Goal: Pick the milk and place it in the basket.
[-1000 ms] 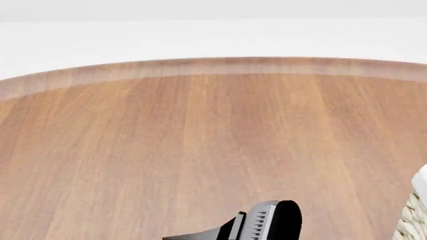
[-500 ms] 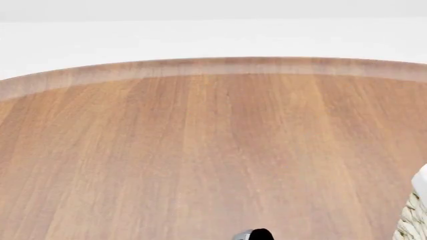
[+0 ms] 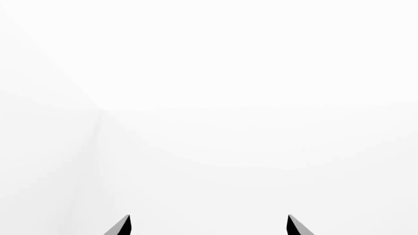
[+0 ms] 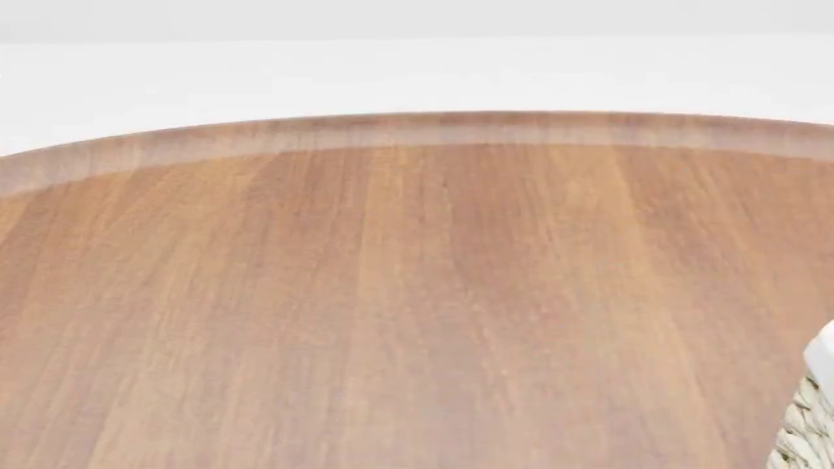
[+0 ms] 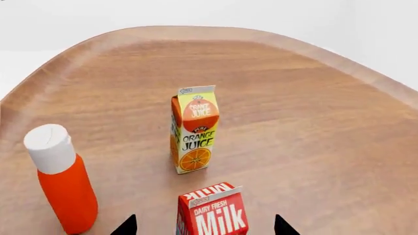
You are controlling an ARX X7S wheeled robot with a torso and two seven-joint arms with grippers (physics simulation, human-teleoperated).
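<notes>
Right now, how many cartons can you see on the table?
2, both in the right wrist view. The milk stands between the right tool's open tips; the orange juice carton stands just beyond it. The head view shows none; others may be hidden.

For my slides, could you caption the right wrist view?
Open right claw nears upright milk; orange juice carton behind.

Bright, even, shadowless light; sharp renders; the left wrist view is washed white; the brown wooden table (image 4: 391,293) shows no glare.
</notes>
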